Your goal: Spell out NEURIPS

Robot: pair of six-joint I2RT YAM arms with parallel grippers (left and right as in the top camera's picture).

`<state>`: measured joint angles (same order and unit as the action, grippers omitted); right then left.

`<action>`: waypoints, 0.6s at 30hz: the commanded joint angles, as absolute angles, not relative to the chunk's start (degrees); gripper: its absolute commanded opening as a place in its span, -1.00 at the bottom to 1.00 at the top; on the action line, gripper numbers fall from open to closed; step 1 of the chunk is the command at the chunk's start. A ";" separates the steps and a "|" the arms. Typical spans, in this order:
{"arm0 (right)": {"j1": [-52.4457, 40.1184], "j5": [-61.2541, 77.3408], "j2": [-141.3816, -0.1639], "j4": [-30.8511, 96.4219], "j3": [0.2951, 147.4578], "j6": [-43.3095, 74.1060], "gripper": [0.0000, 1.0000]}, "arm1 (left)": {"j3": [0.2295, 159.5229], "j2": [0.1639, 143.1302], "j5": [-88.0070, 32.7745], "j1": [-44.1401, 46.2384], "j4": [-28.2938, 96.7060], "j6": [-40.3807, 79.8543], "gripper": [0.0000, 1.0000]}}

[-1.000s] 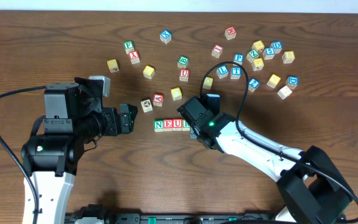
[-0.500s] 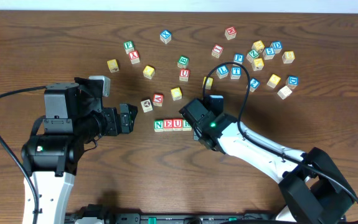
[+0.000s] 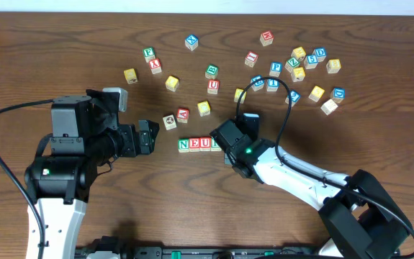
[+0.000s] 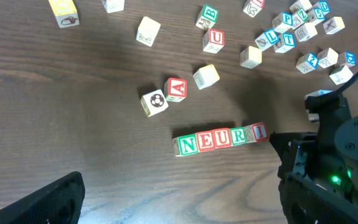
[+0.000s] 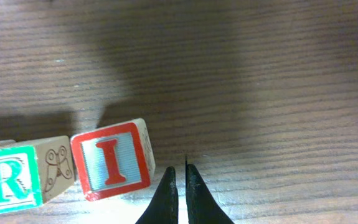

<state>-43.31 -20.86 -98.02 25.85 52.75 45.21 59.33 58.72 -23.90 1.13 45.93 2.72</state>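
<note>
A row of wooden cubes reads N (image 4: pixel 188 144), E, U, R, I (image 4: pixel 259 131) at mid-table, seen in the overhead view as the row (image 3: pixel 196 144). My right gripper (image 5: pixel 180 171) is shut with nothing in it. Its tips rest on the wood just right of the red I cube (image 5: pixel 111 160), which sits a little askew against the green R cube (image 5: pixel 7 180). From above, the right gripper (image 3: pixel 225 147) covers the row's right end. My left gripper (image 3: pixel 147 137) stands open and empty left of the row. The blue P cube (image 3: pixel 276 67) lies among the loose cubes at the back.
A red A cube (image 3: pixel 183 115), a ball-picture cube (image 3: pixel 169 121) and a yellow cube (image 3: pixel 204 108) lie just behind the row. Many letter cubes cluster at the back right (image 3: pixel 307 61). The right arm's black cable (image 3: pixel 287 85) loops over them.
The right arm has drifted slightly right and toward the front, uncovering a bit more of the row. The left arm has not moved.
</note>
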 commanded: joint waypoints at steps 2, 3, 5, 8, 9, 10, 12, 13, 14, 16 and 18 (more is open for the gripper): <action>-42.96 -22.35 -98.65 24.71 52.31 44.86 -0.98 | 60.12 58.35 -24.40 0.78 45.84 2.15 0.96; -42.98 -22.35 -98.89 24.32 52.31 44.45 -0.98 | 60.12 58.35 -24.40 0.78 45.84 2.17 0.96; -42.96 -22.35 -99.37 23.79 52.31 44.03 -0.98 | 60.12 58.35 -24.40 0.78 45.82 2.15 0.95; -42.96 -22.35 -99.70 23.75 52.31 44.03 -0.98 | 60.12 58.35 -24.40 0.78 45.84 2.15 0.96; -42.96 -22.37 -99.72 23.75 52.31 44.03 -0.98 | 60.12 58.35 -24.40 0.78 45.82 2.15 0.96; -42.96 -22.37 -99.72 23.75 52.31 44.03 -0.98 | 60.12 58.35 -24.43 0.78 45.84 2.17 0.96; -42.96 -22.37 -99.72 23.64 52.31 43.99 -0.98 | 60.12 58.35 -24.40 0.78 45.84 2.17 0.96; -42.96 -22.37 -99.72 23.51 52.31 43.55 -0.98 | 60.12 58.35 -24.40 0.78 45.84 2.17 0.96; -42.96 -22.37 -99.72 23.35 52.31 43.24 -0.98 | 60.12 58.35 -24.43 0.78 45.82 2.15 0.96; -42.96 -22.35 -99.74 22.85 52.31 42.52 -0.98 | 60.12 58.35 -24.40 0.78 45.82 2.17 0.96; -42.96 -22.33 -99.79 21.54 52.12 41.12 -0.98 | 60.12 58.35 -24.43 0.78 45.84 2.17 0.96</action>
<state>-43.31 -20.86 -99.04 22.74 52.73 43.59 59.33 58.72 -23.90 1.13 45.95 2.74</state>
